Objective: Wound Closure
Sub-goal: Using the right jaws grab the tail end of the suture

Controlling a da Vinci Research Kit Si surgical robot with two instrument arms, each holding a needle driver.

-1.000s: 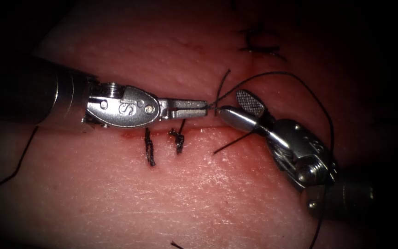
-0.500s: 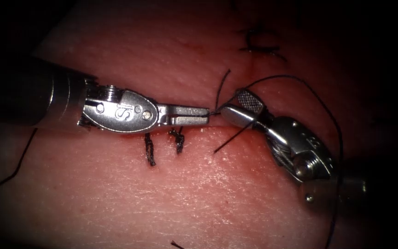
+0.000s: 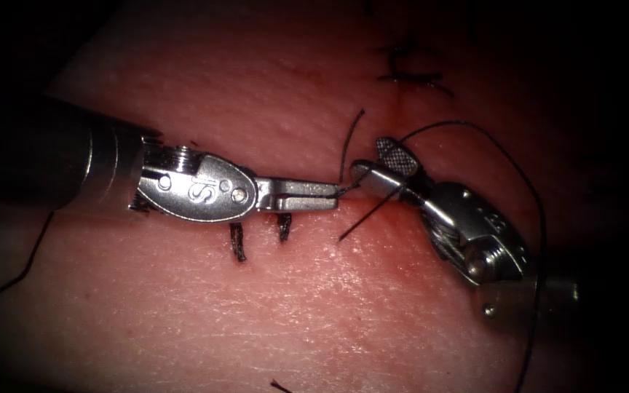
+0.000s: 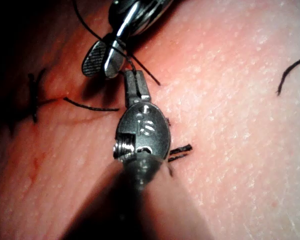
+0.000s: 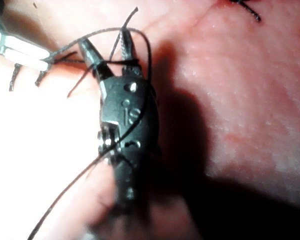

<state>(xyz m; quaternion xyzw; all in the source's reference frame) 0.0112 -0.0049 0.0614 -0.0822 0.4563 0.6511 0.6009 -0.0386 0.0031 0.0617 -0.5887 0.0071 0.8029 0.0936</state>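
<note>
My left tool [image 3: 333, 192] reaches in from the left along the cut [image 3: 311, 215], its jaws shut on the dark thread at the very tip. Facing it, my right tool [image 3: 373, 159] stands with its jaws open, and the thread [image 3: 504, 153] loops over and around it. In the right wrist view the thread crosses between the open jaws of the right tool [image 5: 105, 45]. One short thread tail [image 3: 352, 138] sticks up beside the tips and another [image 3: 364, 222] slants down over the tissue [image 3: 314, 306]. The left wrist view shows the left tool [image 4: 132, 77] tip to tip with the right tool [image 4: 97, 62].
Two finished stitches [image 3: 237, 244] [image 3: 284, 228] cross the cut under the left tool's jaws. Another stitch [image 3: 409, 73] lies at the far end. Red fluid [image 3: 402, 218] wets the tissue near the right tool. Loose thread [image 3: 34, 251] trails off at the left.
The left tool has slid right and slightly down, covering more of the two stitches. The right tool has hardly moved, and the thread loop has widened rightward.
</note>
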